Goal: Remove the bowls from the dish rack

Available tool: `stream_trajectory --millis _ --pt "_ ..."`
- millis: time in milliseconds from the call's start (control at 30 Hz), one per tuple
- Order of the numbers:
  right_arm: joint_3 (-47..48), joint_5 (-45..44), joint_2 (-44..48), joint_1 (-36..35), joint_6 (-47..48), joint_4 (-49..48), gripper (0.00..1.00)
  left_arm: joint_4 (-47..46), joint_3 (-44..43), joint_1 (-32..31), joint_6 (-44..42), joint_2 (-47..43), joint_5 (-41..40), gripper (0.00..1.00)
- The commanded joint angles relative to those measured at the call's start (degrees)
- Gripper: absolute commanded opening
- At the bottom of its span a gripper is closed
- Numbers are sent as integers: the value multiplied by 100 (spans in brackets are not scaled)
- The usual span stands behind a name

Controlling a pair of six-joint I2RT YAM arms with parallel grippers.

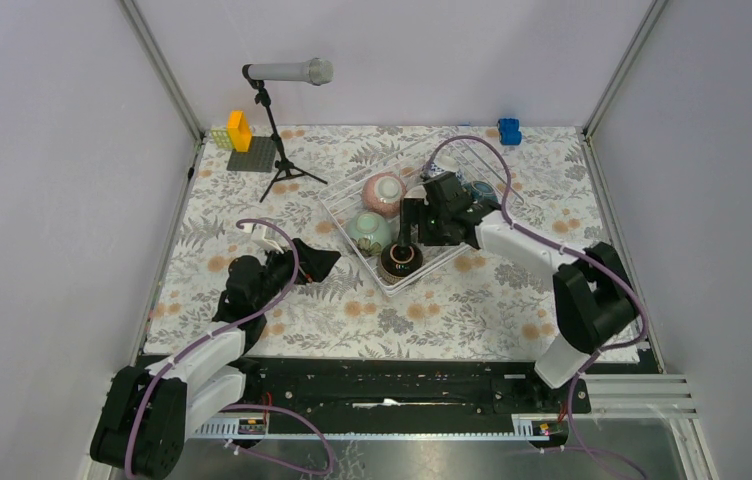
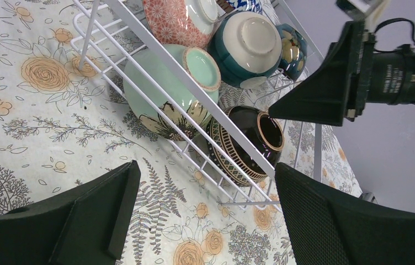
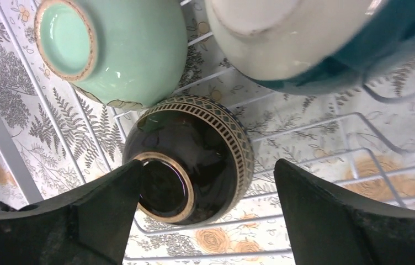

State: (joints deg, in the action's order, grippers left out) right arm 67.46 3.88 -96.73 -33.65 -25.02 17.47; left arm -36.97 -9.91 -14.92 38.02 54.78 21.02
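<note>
Top external view: the rack (image 2: 318, 154) sits turned cornerwise on the flowered cloth (image 1: 512, 290), a little beyond the worktop's middle and toward the far edge. All the bowls that show lie inside it.

The pink bowl (image 1: 384, 190) is at the far left of the rack and the mint bowl (image 1: 367, 230) is just nearer. The brown bowl (image 1: 402, 259) is in the corner nearest the arms. The right arm covers part of the rest of the rack from above. In the left wrist view, the teal bowl (image 2: 249, 47) rests foot up near the mint one. The dark teal bowl (image 2: 292, 49) is just beside it. A blue-white bowl (image 2: 248, 5) shows only as a sliver at the frame's top.

The right gripper (image 3: 208, 187) hangs over the brown bowl with its fingers spread, one over it and the other beside it. The bowl lies tipped, its gold-ringed foot turned toward the wrist camera. One finger (image 3: 106, 204) overlaps that foot in the view; whether it touches cannot be told.

The left gripper (image 1: 302, 262) is low over the cloth left of the rack, near the worktop's middle. Its jaws are apart and hold nothing.

A microphone (image 1: 289, 72) on a tripod stands near the far left corner beside a grey baseplate (image 1: 252, 155). A blue block (image 1: 509, 131) sits at the far edge, toward the right corner.
</note>
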Motion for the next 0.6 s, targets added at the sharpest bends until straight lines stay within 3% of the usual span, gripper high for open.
stream_trajectory --millis 0,333,567 --pt "-311 -795 870 -19 -203 -345 99 -216 -110 -19 -14 -102 32 97" --pt "-634 -2481 1760 -14 -1225 -573 100 -214 -107 -17 -14 -144 29 97" --pt "-607 -2096 1465 24 -762 -1300 100 -219 -99 -20 -19 -120 12 97"
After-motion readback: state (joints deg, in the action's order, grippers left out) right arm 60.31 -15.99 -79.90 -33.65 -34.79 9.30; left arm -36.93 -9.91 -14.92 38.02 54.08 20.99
